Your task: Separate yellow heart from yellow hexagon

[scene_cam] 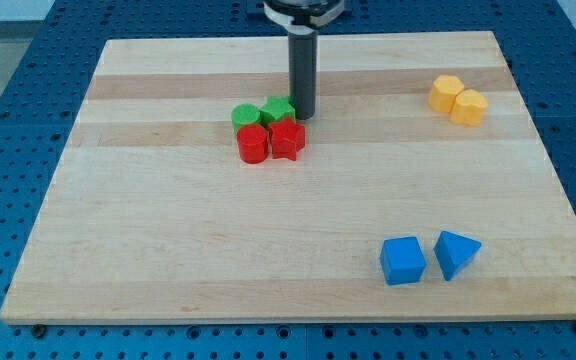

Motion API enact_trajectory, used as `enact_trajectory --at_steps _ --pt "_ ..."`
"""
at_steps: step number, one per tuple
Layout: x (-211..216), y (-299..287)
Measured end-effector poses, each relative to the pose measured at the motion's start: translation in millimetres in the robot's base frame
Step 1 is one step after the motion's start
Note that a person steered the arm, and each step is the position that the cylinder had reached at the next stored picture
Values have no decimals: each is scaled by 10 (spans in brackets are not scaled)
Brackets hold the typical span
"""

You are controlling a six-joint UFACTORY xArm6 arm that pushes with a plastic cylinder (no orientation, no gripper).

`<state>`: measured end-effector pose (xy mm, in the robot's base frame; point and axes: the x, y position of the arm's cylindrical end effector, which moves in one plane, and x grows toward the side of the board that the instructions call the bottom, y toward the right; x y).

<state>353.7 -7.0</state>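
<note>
Two yellow blocks sit touching at the view's upper right. The left one (446, 93) looks like the hexagon and the right one (469, 107) like the heart, though the shapes are hard to tell apart. My tip (302, 116) rests on the board far to their left, right beside the green star (279, 109) and just above the red star (287, 139).
A green cylinder (246, 117) and a red cylinder (253, 143) complete a tight cluster with the stars. A blue cube (402, 260) and a blue triangle (455, 253) lie at the lower right. The wooden board (168, 250) lies on a blue perforated table.
</note>
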Motion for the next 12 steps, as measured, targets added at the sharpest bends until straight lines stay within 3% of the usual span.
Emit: enact_trajectory --at_steps 5,6,8,9,10,12 --pt "-123 510" --pt "-403 893" --pt "-725 2263" --pt "-617 2769" --pt "-279 2812" --pt "264 2298"
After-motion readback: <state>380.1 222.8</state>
